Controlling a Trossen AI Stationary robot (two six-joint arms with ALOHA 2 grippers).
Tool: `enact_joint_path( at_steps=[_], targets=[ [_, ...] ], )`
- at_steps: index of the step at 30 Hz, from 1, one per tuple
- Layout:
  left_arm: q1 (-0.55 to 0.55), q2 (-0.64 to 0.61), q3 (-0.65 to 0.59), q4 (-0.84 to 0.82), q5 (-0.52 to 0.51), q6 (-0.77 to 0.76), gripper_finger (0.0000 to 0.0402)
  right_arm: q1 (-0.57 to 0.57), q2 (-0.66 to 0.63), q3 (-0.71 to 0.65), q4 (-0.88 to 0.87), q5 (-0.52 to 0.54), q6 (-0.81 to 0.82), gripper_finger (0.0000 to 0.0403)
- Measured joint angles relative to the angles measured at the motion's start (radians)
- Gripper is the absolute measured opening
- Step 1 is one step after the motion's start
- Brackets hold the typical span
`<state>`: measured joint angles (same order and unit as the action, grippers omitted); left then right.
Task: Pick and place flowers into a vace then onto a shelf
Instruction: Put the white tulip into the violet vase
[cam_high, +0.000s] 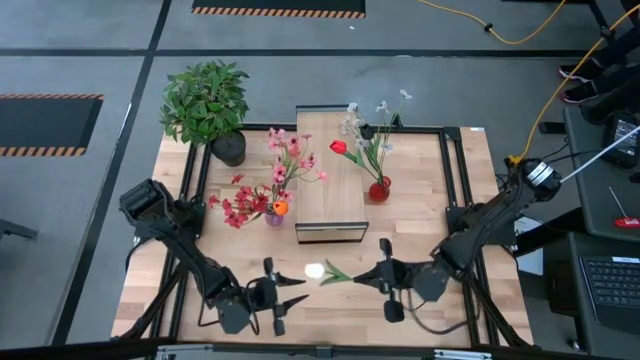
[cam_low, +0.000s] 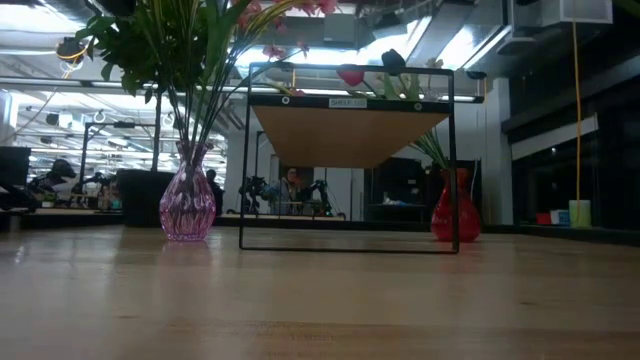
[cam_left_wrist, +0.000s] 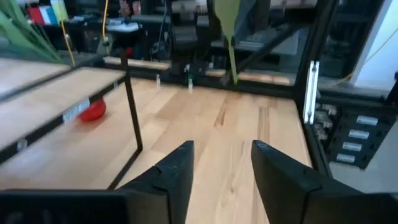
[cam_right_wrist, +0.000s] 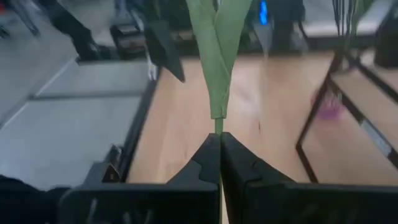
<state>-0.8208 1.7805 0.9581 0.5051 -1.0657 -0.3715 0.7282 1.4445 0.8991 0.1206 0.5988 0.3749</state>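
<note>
With the left tool parted and empty, the white flower juts out high over the desk from the right tool pinching its thin stalk, so it could twist or slip free.

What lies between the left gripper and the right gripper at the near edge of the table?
In the high view, a flower, white blossom and green leaves, spans the gap between the left gripper and the right gripper, whose jaws clamp its stem.
</note>
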Motion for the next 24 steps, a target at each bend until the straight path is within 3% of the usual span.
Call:
enact_joint_path(
  at_steps=[5, 12, 24],
  targets=[
    [0.029, 0.0, 0.0, 0.119, 0.008, 0.113, 0.0165, -0.005, -0.009, -0.159, 0.346, -0.005, -0.187, 0.0],
    [0.097, 0.0, 0.0, 0.196, 0.128, 0.186, 0.018, -0.022, -0.007, -0.301, 0.71, -0.027, -0.312, 0.0],
    [0.249, 0.0, 0.0, 0.364, 0.41, 0.273, 0.0199, -0.052, -0.007, -0.345, 0.8, -0.079, -0.393, 0.0]
  ],
)
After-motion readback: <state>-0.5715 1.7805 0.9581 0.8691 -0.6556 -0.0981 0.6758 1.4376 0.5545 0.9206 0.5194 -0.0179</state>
